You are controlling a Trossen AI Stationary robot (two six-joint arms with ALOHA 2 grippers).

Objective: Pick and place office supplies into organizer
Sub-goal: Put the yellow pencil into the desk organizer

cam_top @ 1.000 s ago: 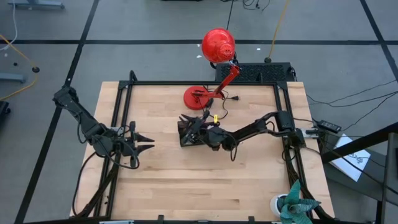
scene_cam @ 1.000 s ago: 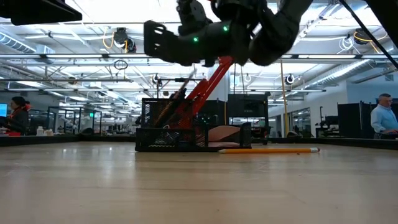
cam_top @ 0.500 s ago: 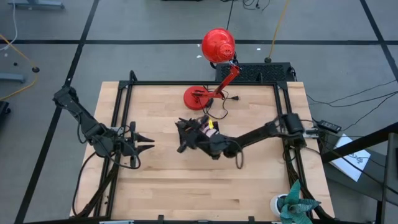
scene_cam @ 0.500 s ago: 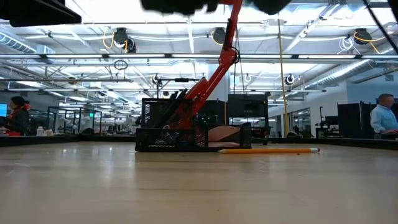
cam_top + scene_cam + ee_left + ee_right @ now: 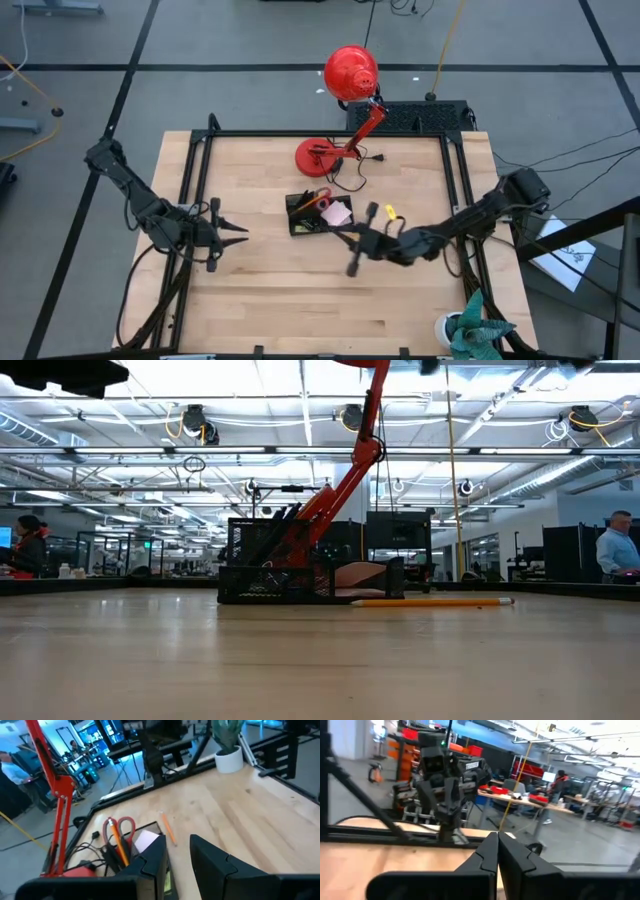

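A pale wooden table [image 5: 300, 290] framed by black rails holds a small black mesh organizer [image 5: 302, 225] near its middle, and everything here is placed relative to that tray. Inside it stand red-handled scissors [image 5: 318, 198] and a few dark pens, with a pink sticky-note pad [image 5: 337, 213] lying flat at the tray's right end. Just to the right of the organizer, on the right arm, is a small yellow tag [image 5: 390, 211], and the low view shows a long orange pencil [image 5: 432, 601] resting flat on the table close beside the tray. Behind the organizer stands a red desk lamp [image 5: 350, 72] with a round base, a jointed arm and a glossy round shade. The right gripper [image 5: 352, 268] hangs in front of and a little to the right of the organizer, clear of it, with its two dark fingers pressed together and nothing between them. The left gripper [image 5: 238, 233] waits well to the left of the organizer, its fingers slightly apart and empty. Judging by this, most supplies are already in the tray and the right arm is between picks; the next move likely calls for spreading the fingers, coming down over the slim pencil, and pinching it low against the smooth wood, where a thin round shaft could roll away.
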